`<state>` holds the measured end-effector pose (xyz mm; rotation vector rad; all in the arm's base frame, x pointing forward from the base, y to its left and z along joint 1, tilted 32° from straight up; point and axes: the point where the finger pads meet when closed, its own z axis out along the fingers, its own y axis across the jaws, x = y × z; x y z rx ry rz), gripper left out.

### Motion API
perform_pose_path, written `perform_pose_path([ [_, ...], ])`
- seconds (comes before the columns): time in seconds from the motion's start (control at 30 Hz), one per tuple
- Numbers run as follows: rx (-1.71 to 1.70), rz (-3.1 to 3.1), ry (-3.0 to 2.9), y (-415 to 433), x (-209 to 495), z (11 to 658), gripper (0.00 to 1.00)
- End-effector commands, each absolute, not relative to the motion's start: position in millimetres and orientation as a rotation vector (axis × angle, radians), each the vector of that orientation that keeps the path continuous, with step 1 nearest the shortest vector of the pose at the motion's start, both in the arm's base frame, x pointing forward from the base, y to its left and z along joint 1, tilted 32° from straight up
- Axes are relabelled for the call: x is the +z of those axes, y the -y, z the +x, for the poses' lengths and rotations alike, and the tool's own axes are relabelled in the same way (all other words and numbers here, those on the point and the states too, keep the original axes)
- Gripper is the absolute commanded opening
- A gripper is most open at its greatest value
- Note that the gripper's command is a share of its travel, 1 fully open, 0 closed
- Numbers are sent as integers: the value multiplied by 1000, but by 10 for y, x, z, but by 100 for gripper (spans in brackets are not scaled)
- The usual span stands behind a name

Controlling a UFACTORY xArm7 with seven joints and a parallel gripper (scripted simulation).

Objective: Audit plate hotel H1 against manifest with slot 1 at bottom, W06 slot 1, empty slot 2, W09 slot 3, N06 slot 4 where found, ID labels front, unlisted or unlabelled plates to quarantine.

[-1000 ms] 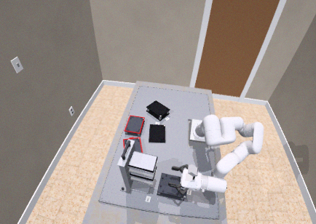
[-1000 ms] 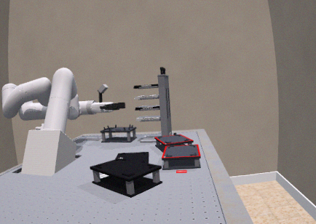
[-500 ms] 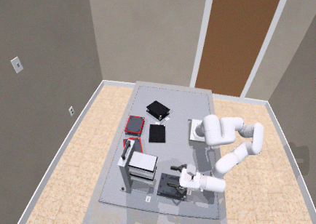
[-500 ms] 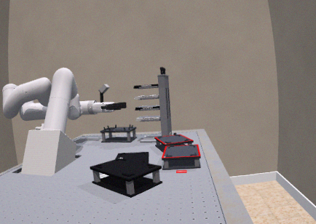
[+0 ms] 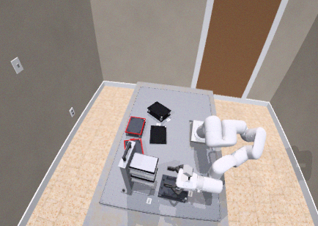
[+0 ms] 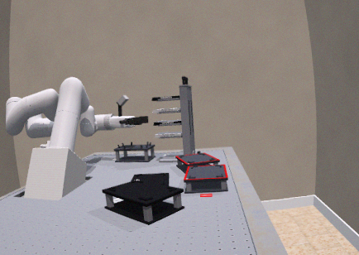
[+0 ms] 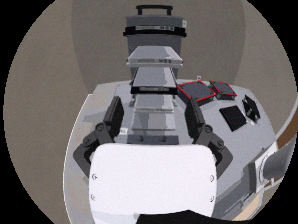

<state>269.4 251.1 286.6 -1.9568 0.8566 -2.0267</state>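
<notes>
The plate hotel H1 (image 6: 185, 117) is a grey tower with four shelves that point toward my arm. The top shelf (image 6: 166, 98) and the third from the top look dark and the other two look pale. In the wrist view the shelves (image 7: 154, 63) stand stacked straight ahead, and no ID label is legible. My gripper (image 6: 140, 119) is open and empty. It is held level in front of the hotel, about at the height of the second shelf from the bottom (image 6: 167, 122), with a gap to the shelf fronts. It also shows in the overhead view (image 5: 171, 169) and in the wrist view (image 7: 153, 123).
A dark nest with locator pins (image 6: 134, 151) lies below my gripper. Two red-edged nests (image 6: 198, 159) (image 6: 206, 175) stand beside the hotel. A raised black nest (image 6: 142, 194) and a flat black one (image 5: 158, 134) lie farther along the deck. The arm's base (image 5: 199, 133) is at the right.
</notes>
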Motion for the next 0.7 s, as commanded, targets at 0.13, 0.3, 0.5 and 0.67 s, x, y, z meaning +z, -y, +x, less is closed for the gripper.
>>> perform_pose_path([
  [0.13,-2024,-1956,-858,-2482,2869,2792,100],
  [0.3,-2024,-1956,-858,-2460,2865,2873,100],
  [0.5,-2025,-1955,-858,-2437,2862,2953,100],
  [0.67,-2025,-1955,-858,-2419,2859,3017,100],
])
